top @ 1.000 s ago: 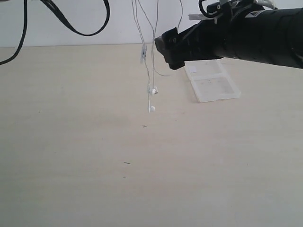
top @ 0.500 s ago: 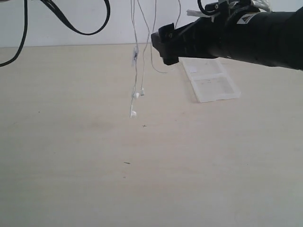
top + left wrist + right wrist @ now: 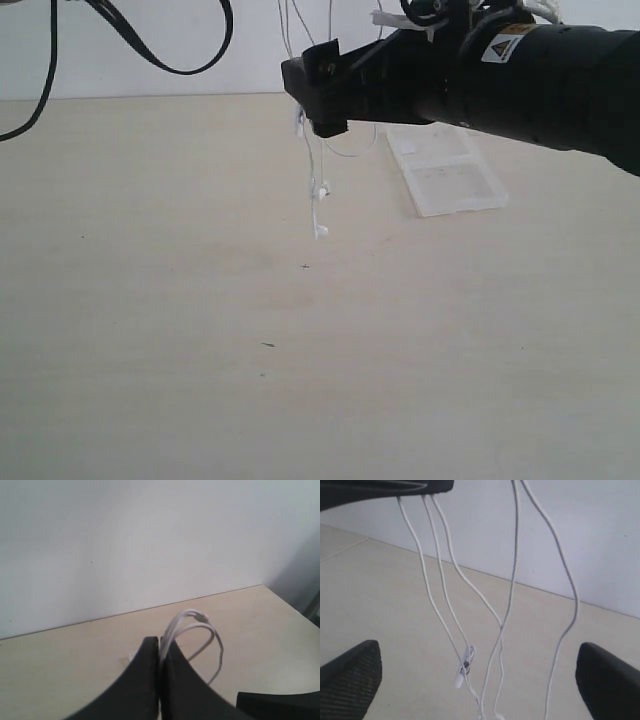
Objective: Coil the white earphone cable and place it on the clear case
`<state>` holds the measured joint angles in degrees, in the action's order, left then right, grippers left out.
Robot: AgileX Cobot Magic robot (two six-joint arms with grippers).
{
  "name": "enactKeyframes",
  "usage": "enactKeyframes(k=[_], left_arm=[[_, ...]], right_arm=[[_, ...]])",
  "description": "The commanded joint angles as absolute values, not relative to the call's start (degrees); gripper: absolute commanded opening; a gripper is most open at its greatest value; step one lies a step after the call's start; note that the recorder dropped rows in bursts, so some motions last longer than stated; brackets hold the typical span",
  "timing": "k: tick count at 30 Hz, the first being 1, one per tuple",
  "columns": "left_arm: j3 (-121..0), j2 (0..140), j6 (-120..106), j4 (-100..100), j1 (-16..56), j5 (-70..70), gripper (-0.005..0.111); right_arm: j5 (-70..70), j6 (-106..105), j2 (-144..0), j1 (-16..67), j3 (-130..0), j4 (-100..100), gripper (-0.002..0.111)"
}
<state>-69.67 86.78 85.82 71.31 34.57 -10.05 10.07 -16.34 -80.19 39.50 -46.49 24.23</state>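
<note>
white earphone cable (image 3: 513, 555) strands hang between fingers (image 3: 350, 677) of the right gripper (image 3: 480, 677).

The worktop (image 3: 200, 380) is wide, flat and pale, like light wood. A plain white wall (image 3: 120, 80) stands behind it. Two tiny dark marks (image 3: 268, 345) sit on the worktop, maybe crumbs or little scratches.

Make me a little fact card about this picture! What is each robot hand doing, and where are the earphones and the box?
Earphones: white earphone cable hangs in loose strands, not coiled; earbuds dangle over the table
Left gripper: shut, pinching loops of the cable
Right gripper: open wide, cable strands hanging between its fingers
Box: clear case lies flat on the table, partly behind the right arm
Job: cable is not on the case yet
</note>
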Motion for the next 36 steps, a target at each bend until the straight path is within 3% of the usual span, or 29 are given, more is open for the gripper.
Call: enactKeyframes(k=[1, 18, 31, 36], left_arm=[[-70.12, 86.72, 87.68, 71.06, 34.88, -10.22, 0.000], [-70.12, 86.72, 88.97, 71.06, 34.88, -9.81, 0.000], [-70.12, 86.72, 90.34, 71.06, 34.88, -8.65, 0.000], [-70.12, 86.72, 90.47, 71.06, 34.88, -8.65, 0.000]], right_arm=[[8.22, -14.37, -79.80, 39.69, -46.36, 23.63, 0.103], [9.86, -18.90, -82.17, 39.69, -46.36, 23.62, 0.103], [20.99, -18.90, -85.45, 39.69, -46.36, 23.62, 0.103], [16.88, -17.74, -84.05, 39.69, -46.36, 25.51, 0.103]])
